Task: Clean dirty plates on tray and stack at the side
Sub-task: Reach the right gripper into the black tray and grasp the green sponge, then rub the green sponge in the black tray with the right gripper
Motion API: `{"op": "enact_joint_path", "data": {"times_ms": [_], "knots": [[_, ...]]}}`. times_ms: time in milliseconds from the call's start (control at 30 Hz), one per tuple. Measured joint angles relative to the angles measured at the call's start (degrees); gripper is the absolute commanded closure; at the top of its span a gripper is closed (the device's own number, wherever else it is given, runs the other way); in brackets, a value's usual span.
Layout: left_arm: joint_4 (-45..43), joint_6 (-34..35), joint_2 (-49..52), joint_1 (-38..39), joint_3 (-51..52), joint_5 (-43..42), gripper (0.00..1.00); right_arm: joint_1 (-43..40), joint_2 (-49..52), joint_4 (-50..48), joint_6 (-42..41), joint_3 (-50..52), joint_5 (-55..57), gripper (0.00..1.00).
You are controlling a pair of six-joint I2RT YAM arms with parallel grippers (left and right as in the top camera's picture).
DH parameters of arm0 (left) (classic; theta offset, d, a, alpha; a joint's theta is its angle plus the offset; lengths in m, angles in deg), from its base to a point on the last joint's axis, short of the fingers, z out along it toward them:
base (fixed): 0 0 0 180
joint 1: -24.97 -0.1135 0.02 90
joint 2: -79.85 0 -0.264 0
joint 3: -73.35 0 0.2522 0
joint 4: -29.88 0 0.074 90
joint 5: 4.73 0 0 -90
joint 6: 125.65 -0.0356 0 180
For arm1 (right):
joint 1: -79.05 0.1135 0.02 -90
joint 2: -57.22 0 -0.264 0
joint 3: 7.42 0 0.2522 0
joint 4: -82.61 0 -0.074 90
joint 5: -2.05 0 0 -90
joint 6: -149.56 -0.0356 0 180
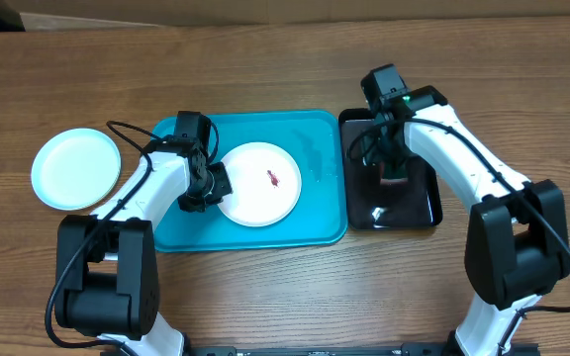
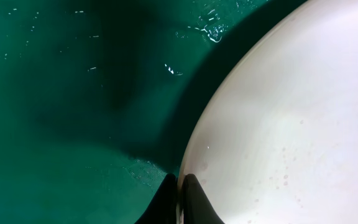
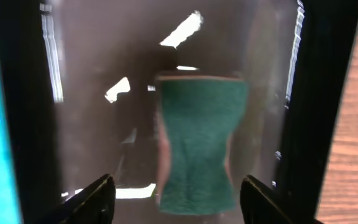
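A white plate (image 1: pixel 250 198) with a small red smear (image 1: pixel 272 178) lies in the turquoise tray (image 1: pixel 315 213). My left gripper (image 1: pixel 214 188) is at the plate's left rim. In the left wrist view its fingers (image 2: pixel 166 202) are pinched together on the thin edge of the white plate (image 2: pixel 291 124), over the tray floor (image 2: pixel 73 93). My right gripper (image 1: pixel 392 170) hangs over the black tray (image 1: pixel 419 213). In the right wrist view it (image 3: pixel 178 180) stands open, one finger on each side of a green sponge (image 3: pixel 201 137) with a gap to both.
A pale blue-white plate (image 1: pixel 75 168) with no smear showing lies on the wooden table left of the turquoise tray. The glossy black tray (image 3: pixel 92 62) sits directly against the turquoise tray's right side. Bare wood runs along the table's front.
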Motion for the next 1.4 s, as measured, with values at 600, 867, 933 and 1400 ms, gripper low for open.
{"op": "enact_joint_path", "data": {"times_ms": [600, 867, 933, 1400], "knots": [[0.0, 0.0, 0.0, 0.0, 0.0, 0.0, 0.96, -1.8, 0.0, -13.7, 0.0, 9.6, -0.3, 0.41], [0.0, 0.0, 0.0, 0.0, 0.0, 0.0, 0.96, -1.8, 0.0, -17.1, 0.0, 12.8, -0.2, 0.73], [0.0, 0.0, 0.0, 0.0, 0.0, 0.0, 0.96, -1.8, 0.0, -17.4, -0.3, 12.9, -0.3, 0.96], [0.0, 0.0, 0.0, 0.0, 0.0, 0.0, 0.95, -1.8, 0.0, -16.1, -0.5, 12.8, -2.9, 0.84]]}}
